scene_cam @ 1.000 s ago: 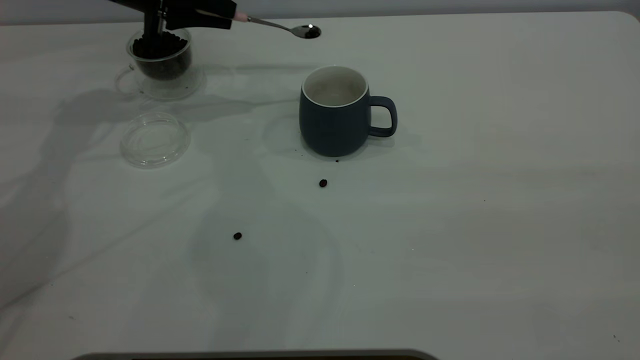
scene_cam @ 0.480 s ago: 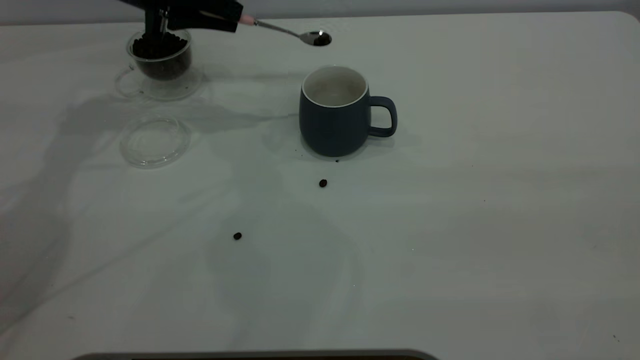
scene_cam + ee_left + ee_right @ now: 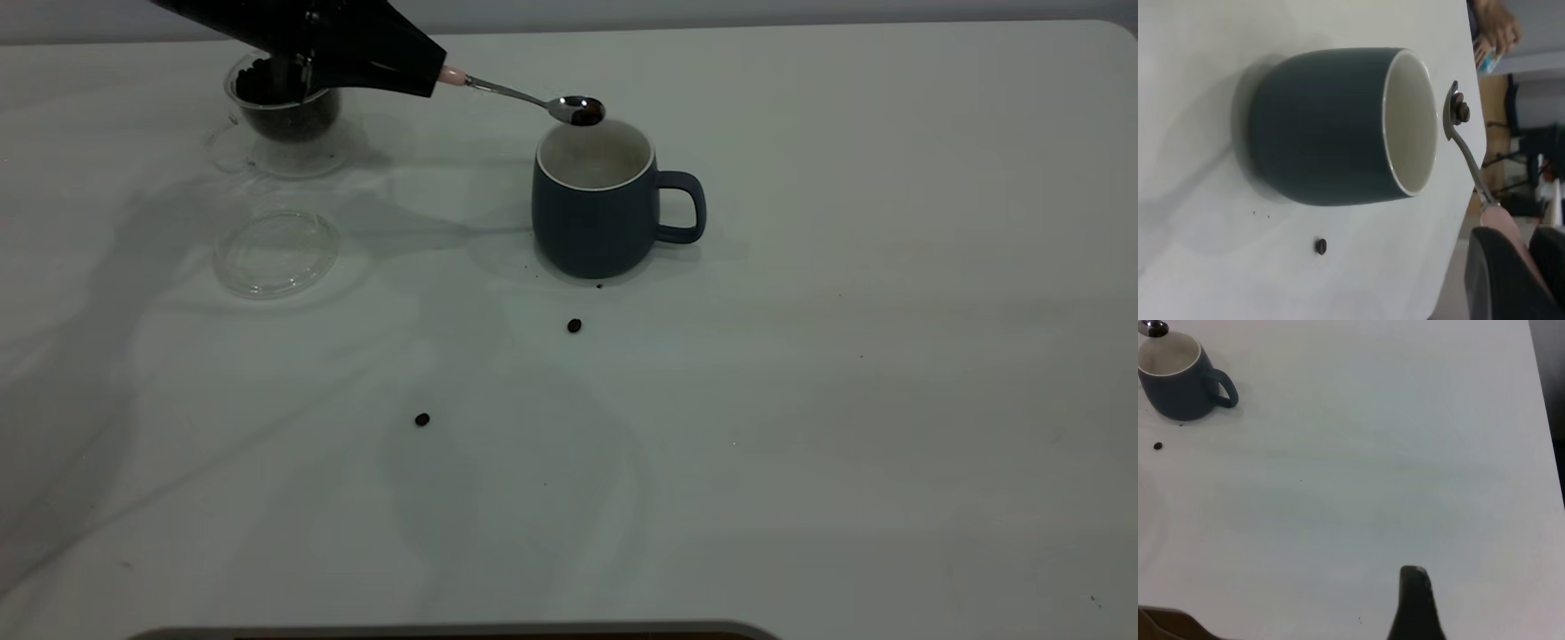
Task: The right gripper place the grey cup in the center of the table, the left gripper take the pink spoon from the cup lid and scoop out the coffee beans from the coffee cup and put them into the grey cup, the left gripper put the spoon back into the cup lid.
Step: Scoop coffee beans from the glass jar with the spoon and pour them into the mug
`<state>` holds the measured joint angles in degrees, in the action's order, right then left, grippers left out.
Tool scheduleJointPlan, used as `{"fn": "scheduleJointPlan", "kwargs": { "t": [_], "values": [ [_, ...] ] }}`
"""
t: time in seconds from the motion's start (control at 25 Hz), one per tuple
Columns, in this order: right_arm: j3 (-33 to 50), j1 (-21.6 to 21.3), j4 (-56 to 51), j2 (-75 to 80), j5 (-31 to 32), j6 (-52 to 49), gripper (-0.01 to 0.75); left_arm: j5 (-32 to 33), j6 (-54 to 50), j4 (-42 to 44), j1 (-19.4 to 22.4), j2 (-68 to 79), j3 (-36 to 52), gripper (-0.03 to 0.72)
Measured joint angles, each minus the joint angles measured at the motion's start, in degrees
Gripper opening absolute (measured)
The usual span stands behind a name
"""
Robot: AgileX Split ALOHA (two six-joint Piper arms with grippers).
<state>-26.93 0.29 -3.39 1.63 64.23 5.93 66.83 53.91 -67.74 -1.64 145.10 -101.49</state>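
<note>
The grey cup (image 3: 591, 218) (image 3: 1331, 127) (image 3: 1175, 390) stands upright near the table's middle, its handle toward the right. My left gripper (image 3: 418, 76) (image 3: 1515, 240) is shut on the pale handle of the pink spoon (image 3: 533, 96) (image 3: 1465, 143). The spoon's bowl hovers over the cup's far rim with coffee beans (image 3: 587, 114) (image 3: 1461, 110) in it. The glass coffee cup (image 3: 284, 116), full of beans, is partly behind the left arm. Nearer than it, the cup lid (image 3: 276, 253) lies flat and bare. My right gripper (image 3: 1413, 587) sits far to the right, high over the table.
Two loose beans lie on the table (image 3: 845, 400), one (image 3: 574, 325) (image 3: 1321, 246) just in front of the grey cup and one (image 3: 422, 419) farther forward. A person's hand (image 3: 1498, 27) shows beyond the table's edge in the left wrist view.
My left gripper has swung the spoon forward, down and to the right. Its bowl went from well behind the grey cup to just over the cup's far rim.
</note>
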Motion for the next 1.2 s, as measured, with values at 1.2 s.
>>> {"fn": "scheduleJointPlan", "kwargs": {
  "t": [1.2],
  "values": [
    [0.0,0.0,0.0,0.0,0.0,0.0,0.590,-1.0,25.9,2.9,-1.4,-0.5,0.0,0.117]
  ]
}}
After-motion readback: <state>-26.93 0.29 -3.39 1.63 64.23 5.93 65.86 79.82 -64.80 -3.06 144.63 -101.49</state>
